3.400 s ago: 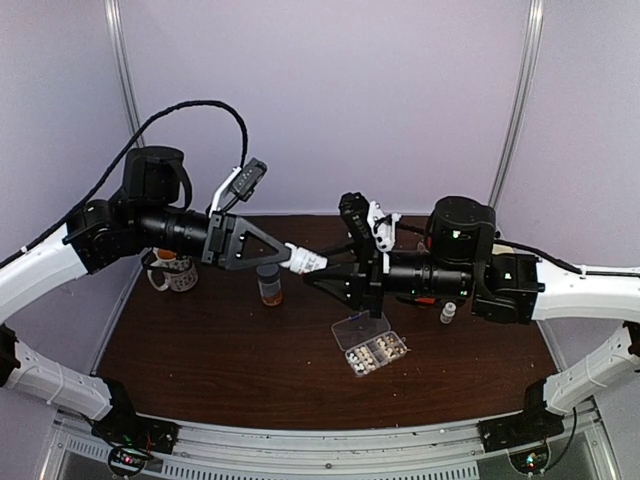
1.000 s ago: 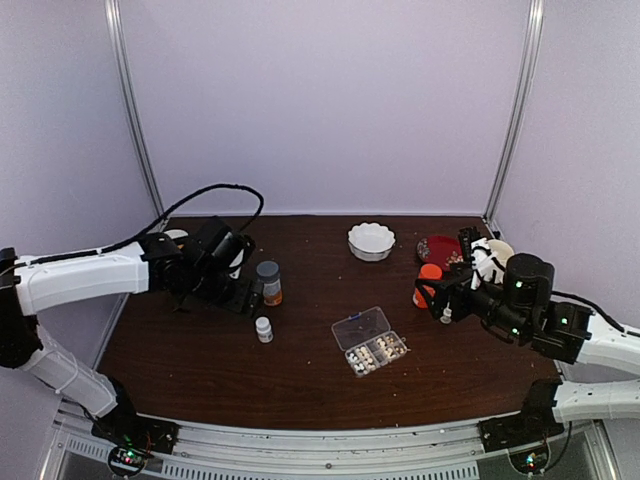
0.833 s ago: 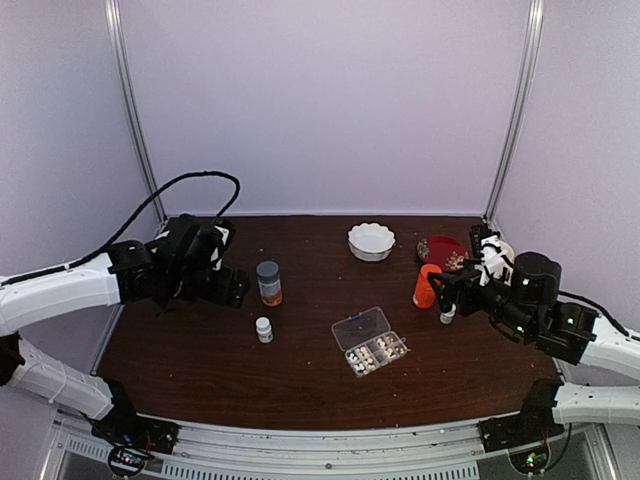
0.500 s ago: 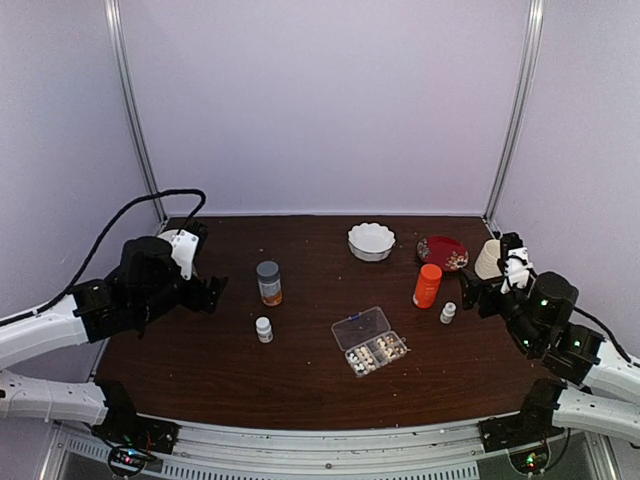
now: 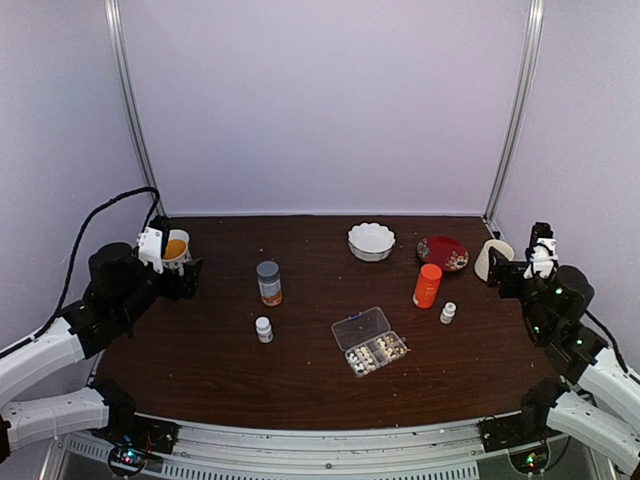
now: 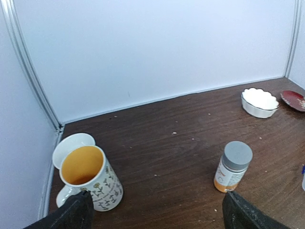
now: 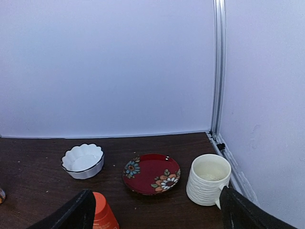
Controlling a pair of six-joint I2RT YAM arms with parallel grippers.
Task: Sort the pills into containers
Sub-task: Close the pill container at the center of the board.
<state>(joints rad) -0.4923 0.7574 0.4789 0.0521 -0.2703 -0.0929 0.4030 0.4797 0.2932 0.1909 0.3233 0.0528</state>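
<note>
At the near middle of the table [image 5: 250,385] the clear pill box [image 5: 361,327] is lying open. Its lid is folding back toward 11 o'clock, and pale pills [image 5: 366,358] are sitting in its cells [image 5: 388,348], whose row is running from 8 to 2 o'clock in the top view. Both arms are hanging well apart from it, each with its jaws spread wide and gripping nothing. The left gripper [image 6: 156,202] is facing the grey-capped bottle [image 6: 232,166] and a mug [image 6: 88,175], with the box lying toward its 4 o'clock. The right gripper [image 7: 156,193] is facing the far plate [image 7: 151,173], with the box toward its 8 o'clock, and is looking the nearer of the two.
</note>
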